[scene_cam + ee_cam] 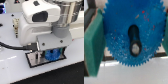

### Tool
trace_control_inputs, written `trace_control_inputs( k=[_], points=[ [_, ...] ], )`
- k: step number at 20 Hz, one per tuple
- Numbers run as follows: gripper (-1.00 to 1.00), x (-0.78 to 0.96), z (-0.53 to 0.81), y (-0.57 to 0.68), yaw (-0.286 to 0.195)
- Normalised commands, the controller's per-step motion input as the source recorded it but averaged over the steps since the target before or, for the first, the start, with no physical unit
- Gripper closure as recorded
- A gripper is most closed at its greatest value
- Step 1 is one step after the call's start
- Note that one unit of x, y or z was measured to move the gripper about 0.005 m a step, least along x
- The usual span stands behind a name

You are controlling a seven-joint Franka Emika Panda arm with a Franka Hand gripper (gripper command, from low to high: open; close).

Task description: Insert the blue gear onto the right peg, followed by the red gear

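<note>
A: Where does your exterior view look from?

B: From above and off the arm, tilted down on the white desk (12,62). It sits fairly near; the arm (42,22) fills much of your picture, with the plate (35,61) low in it.

A: And your wrist view?

B: It looks along the end effector, very close. The blue gear (131,35) fills nearly the whole picture.

A: What do both views share?

B: The blue gear (51,54) and the plate under it.
</note>
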Motion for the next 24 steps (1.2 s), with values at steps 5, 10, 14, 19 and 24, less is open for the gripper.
trace_control_inputs(
  k=[5, 10, 14, 19, 24],
  points=[
    [-1.0, -0.13, 0.44, 0.11, 0.0],
    [-1.0, -0.43, 0.32, 0.16, 0.0],
    [-1.0, -0.56, 0.15, 0.3, 0.0],
    [-1.0, -0.66, 0.06, 0.3, 0.0],
    [-1.0, -0.81, 0.0, 0.17, 0.0]
  ],
)
